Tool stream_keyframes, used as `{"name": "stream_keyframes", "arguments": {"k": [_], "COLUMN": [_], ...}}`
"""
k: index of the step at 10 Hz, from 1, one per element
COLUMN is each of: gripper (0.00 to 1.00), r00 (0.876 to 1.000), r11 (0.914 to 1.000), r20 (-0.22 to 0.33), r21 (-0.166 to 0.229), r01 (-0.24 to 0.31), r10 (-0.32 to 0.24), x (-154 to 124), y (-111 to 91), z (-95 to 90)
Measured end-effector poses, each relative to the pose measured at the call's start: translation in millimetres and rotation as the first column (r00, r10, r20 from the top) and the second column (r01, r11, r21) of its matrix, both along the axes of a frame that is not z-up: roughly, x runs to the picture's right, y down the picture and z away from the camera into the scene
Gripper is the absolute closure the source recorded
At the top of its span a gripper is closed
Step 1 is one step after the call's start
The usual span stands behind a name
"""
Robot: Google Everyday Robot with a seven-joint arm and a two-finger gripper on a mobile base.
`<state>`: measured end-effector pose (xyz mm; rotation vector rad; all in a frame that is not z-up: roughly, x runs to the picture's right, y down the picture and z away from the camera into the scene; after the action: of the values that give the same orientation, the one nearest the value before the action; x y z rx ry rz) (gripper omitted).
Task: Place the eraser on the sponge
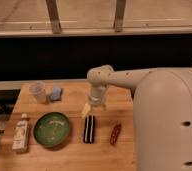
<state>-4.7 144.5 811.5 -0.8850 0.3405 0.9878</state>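
The eraser (89,128), a black block with white lengthwise stripes, lies on the wooden table (69,155) right of the green plate. The sponge (56,93), a small light-blue block, sits at the table's back left, next to the clear cup. My gripper (87,110) hangs from the white arm just above the eraser's far end, pointing down and to the left. Nothing shows in its grasp.
A clear plastic cup (38,92) stands left of the sponge. A green plate (52,129) lies left of the eraser, and a white bottle (21,132) lies near the left edge. A reddish-brown oblong object (115,134) lies right of the eraser.
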Motion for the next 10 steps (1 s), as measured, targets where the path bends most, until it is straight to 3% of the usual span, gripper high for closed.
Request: {"name": "stream_keyframes", "arguments": {"k": [4, 6, 10], "gripper": [0.20, 0.20, 0.20], "r00": [1.000, 0.999, 0.998], "r11": [0.9980, 0.9933, 0.9851], "r20": [-0.015, -0.025, -0.045], "r21": [-0.059, -0.111, -0.169], "r01": [0.023, 0.033, 0.030], "r10": [-0.023, -0.036, -0.038], "x": [-9.0, -16.8, -19.3], "y": [26.4, 50.7, 70.4], "z": [4.2, 8.8, 15.0]}}
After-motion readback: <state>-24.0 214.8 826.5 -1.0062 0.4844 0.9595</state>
